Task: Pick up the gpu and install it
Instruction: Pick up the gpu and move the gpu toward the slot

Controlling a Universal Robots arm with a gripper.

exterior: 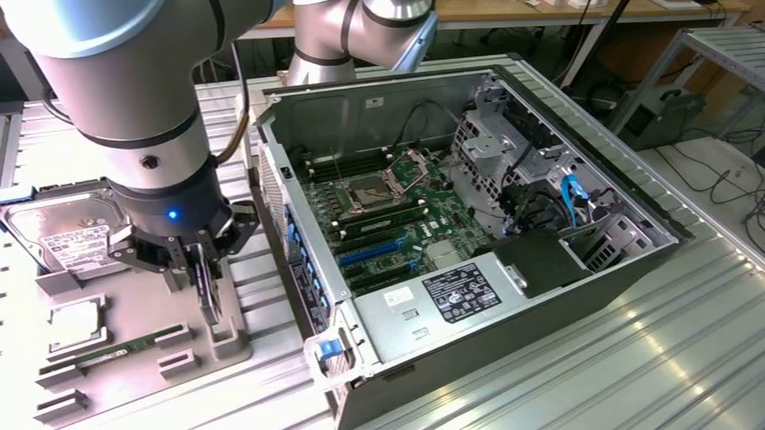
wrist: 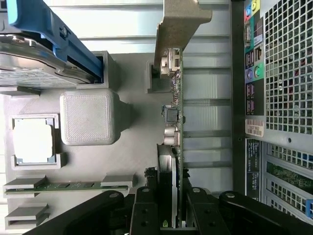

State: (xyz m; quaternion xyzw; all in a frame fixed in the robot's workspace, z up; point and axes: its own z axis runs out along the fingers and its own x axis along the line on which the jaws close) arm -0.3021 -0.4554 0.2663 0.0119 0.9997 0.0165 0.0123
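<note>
Where the grey parts tray (exterior: 239, 345) (wrist: 132, 83) runs alongside the open computer case (exterior: 287, 206) (wrist: 288, 73), the gpu (exterior: 210, 300) (wrist: 175, 122) hangs from the gripper above a moulded cradle.

Item, gpu: thin dark card, seen edge-on in the wrist view. Its long axis runs straight away from the gripper (exterior: 201, 269) (wrist: 173, 215) to the silver bracket (wrist: 181, 24) at the far end.

Item, gripper: set down over the end of the card opposite the bracket. The jaws look clenched on the gpu, one on each flat face, with the card's edge between them. The card's lower edge appears to be clear of the cradle.

Item, case: lying open on the bench (exterior: 622, 358), just beside the tray on the exterior view's right. Blue expansion slots (exterior: 371, 251) show on the board inside, well apart from the card.

Other tray stock, none of it touched by the gripper:
- Hard drive (exterior: 78, 233) (wrist: 34, 63)
- Processor chip (exterior: 74, 315) (wrist: 32, 141)
- Green memory stick (exterior: 114, 349) (wrist: 68, 185)
</note>
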